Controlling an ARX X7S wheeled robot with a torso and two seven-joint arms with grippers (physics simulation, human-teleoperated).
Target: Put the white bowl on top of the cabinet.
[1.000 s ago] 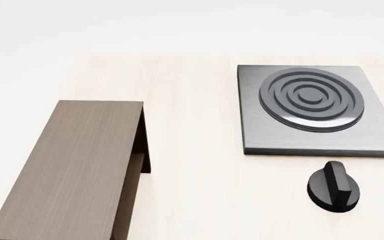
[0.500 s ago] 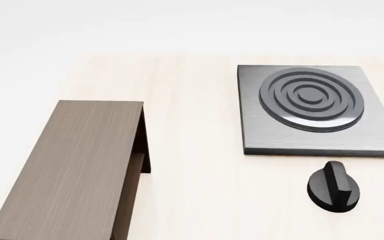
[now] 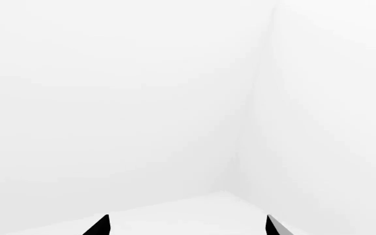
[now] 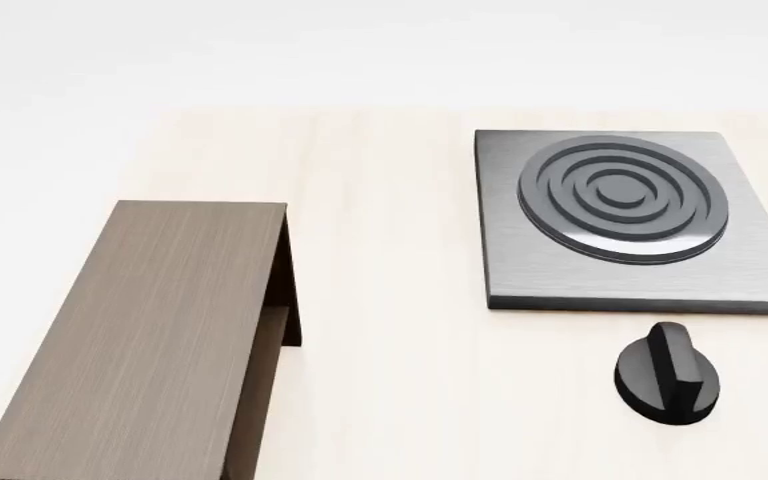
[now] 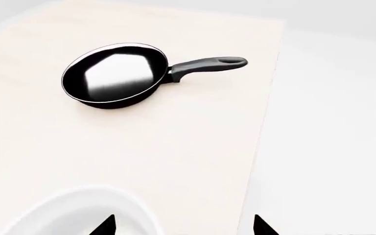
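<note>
A: Where is the white bowl (image 5: 83,211)?

B: Only the right wrist view shows it: a glossy white curve with a thick rounded rim, cut off by the picture's edge, sitting on the pale wood-grain table (image 5: 195,147). The right gripper (image 5: 182,226) hangs directly over it. One dark fingertip (image 5: 104,225) overlaps the bowl's rim; the other sits past the table's edge. The tips stand wide apart with nothing between them, so that claw is released.

A: And the frying pan?

B: The black frying pan (image 5: 115,73) lies well beyond the bowl, shiny inside, thin pale rim, its dark handle pointing toward the table's edge.

A: The cabinet?

B: In the head view the cabinet (image 4: 144,330) is a long, low, dark brown wood-grain box with a flat rectangular top that carries nothing. Well apart sits the brushed grey stove plate (image 4: 638,225) with concentric rings, and just beside it a black knob (image 4: 667,372).

A: The left gripper (image 3: 186,226)?

B: Two dark tips spread apart, empty, against blank white walls.

A: Any change from a second ago?

B: The head view looks identical.
</note>
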